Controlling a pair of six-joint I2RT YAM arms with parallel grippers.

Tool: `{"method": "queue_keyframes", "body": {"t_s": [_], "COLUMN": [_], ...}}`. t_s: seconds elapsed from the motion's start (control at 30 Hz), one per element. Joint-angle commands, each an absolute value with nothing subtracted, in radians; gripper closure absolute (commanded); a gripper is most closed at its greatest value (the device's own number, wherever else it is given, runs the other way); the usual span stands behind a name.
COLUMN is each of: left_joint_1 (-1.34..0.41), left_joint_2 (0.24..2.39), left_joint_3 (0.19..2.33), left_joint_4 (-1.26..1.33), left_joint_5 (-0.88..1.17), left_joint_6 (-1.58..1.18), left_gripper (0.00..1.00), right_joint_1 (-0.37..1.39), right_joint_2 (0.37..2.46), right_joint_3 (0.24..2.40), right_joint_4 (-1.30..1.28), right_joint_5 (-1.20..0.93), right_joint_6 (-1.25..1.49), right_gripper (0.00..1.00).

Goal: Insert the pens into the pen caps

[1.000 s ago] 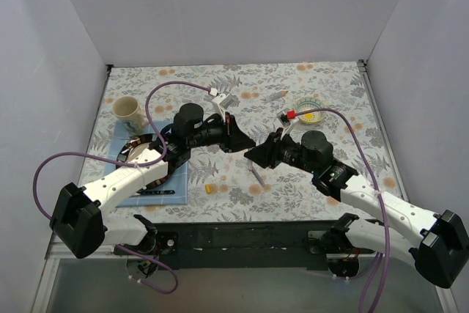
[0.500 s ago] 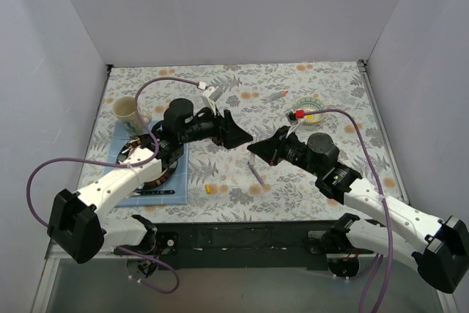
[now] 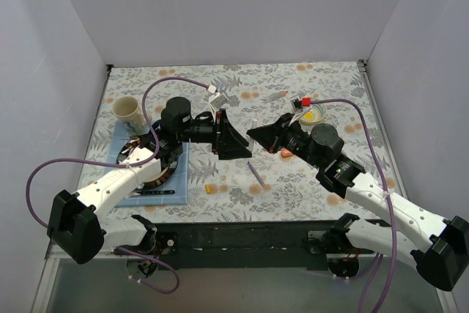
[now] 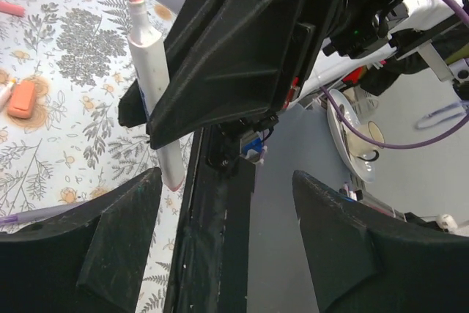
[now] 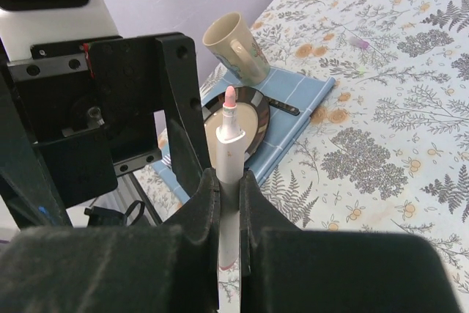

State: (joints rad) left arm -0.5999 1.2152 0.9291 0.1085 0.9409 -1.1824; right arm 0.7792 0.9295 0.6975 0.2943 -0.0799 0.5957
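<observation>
The white-pink pen [image 5: 229, 141] stands upright with my right gripper [image 5: 229, 196] shut on its barrel, pink tip up. From the left wrist the same pen [image 4: 150, 71] shows clamped in the right gripper's black jaws. My left gripper [image 4: 227, 247] is open just in front of it, with nothing between its fingers. From above, the left gripper [image 3: 233, 141] and right gripper [image 3: 258, 133] face each other over the table's middle. The purple pen [image 3: 256, 174] lies on the cloth below them. An orange cap [image 3: 286, 154] lies under the right arm, and a yellow cap [image 3: 209, 188] lies near the front.
A cup [image 3: 126, 111], a dark plate [image 3: 143, 155] and a blue mat [image 3: 176, 181] sit on the left. A small yellow-centred bowl [image 3: 311, 113] is at the back right, and a thin stick-like object [image 3: 275, 97] lies at the back centre. White walls enclose the table.
The left gripper has opened and let go of the white-pink pen, while the right gripper has shut on it. The right arm has shifted back, uncovering the orange cap.
</observation>
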Motion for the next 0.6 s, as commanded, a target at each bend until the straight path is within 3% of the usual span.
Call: {"method": "queue_keyframes", "body": {"t_s": [0.0, 0.17, 0.4, 0.57], "left_joint_1": [-0.606, -0.607, -0.607, -0.607], "left_joint_2": [1.224, 1.243, 1.244, 1.229], "left_joint_3": [0.943, 0.945, 0.945, 0.927], "left_joint_4": [0.115, 0.140, 0.084, 0.161], "left_joint_5": [1.000, 0.968, 0.910, 0.931], "left_joint_6": [-1.170, -1.186, -1.134, -1.190], "left_gripper": [0.31, 0.38, 0.38, 0.47], "right_joint_1": [0.778, 0.779, 0.778, 0.782], "right_joint_2": [0.954, 0.986, 0.997, 1.006], "right_joint_3": [0.753, 0.729, 0.713, 0.672], "right_joint_4": [0.394, 0.495, 0.551, 0.612], "right_joint_5": [-0.100, -0.143, -0.161, -0.179], "right_joint_6": [0.626, 0.683, 0.716, 0.755], "right_gripper": [0.99, 0.99, 0.99, 0.99]}}
